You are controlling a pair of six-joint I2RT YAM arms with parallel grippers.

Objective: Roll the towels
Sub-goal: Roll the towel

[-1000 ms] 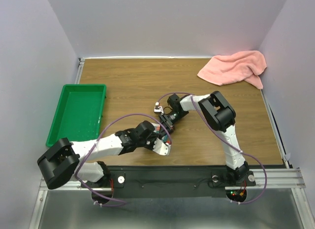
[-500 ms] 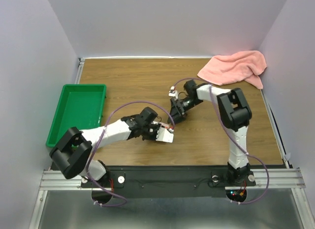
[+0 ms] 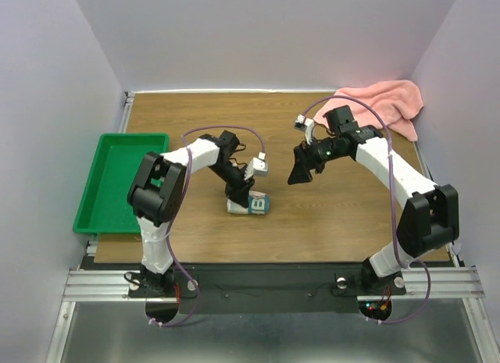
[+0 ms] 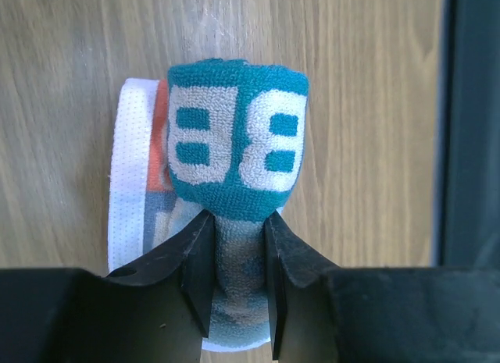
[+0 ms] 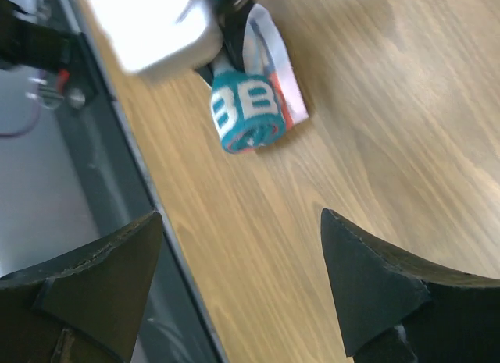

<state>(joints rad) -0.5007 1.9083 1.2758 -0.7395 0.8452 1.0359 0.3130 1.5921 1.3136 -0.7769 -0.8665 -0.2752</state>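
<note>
The left gripper [image 4: 234,234] pinches the rolled printed towel [image 4: 234,137], likely keeping it tight; the right gripper [image 5: 241,222] gapes empty near the far-right pink towel [image 3: 379,105].

The left gripper [image 4: 237,222] was clamped on the rolled printed towel [image 4: 234,144]; the right gripper [image 5: 241,215] hovered, jaws spread, beyond and right of it.

Plain pale purple walls [image 3: 258,35] stand around a brown wooden table [image 3: 195,121]. A grey metal rail [image 3: 453,279] runs along its near edge.
</note>
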